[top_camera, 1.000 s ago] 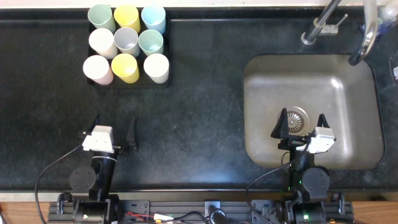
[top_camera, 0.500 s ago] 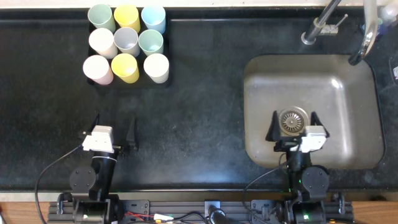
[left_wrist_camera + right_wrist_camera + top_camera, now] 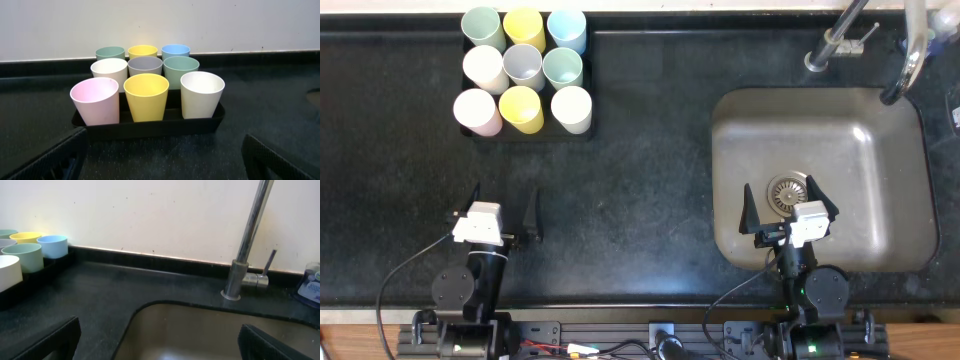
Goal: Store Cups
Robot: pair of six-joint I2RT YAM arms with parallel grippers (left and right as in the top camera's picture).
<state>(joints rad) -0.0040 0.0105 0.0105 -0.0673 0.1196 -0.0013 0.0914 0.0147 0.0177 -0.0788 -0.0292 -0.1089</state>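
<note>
The left gripper has its jaws spread wide and empty. Its arm is folded low by its base on the dark speckled countertop, facing nine upright pastel plastic cups packed three by three in a shallow black tray at the counter's far left. The right gripper is equally wide apart and empty, its arm folded near its base over the stainless steel sink.

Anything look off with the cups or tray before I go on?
No. All nine cups stand upright; nothing spilled.
</note>
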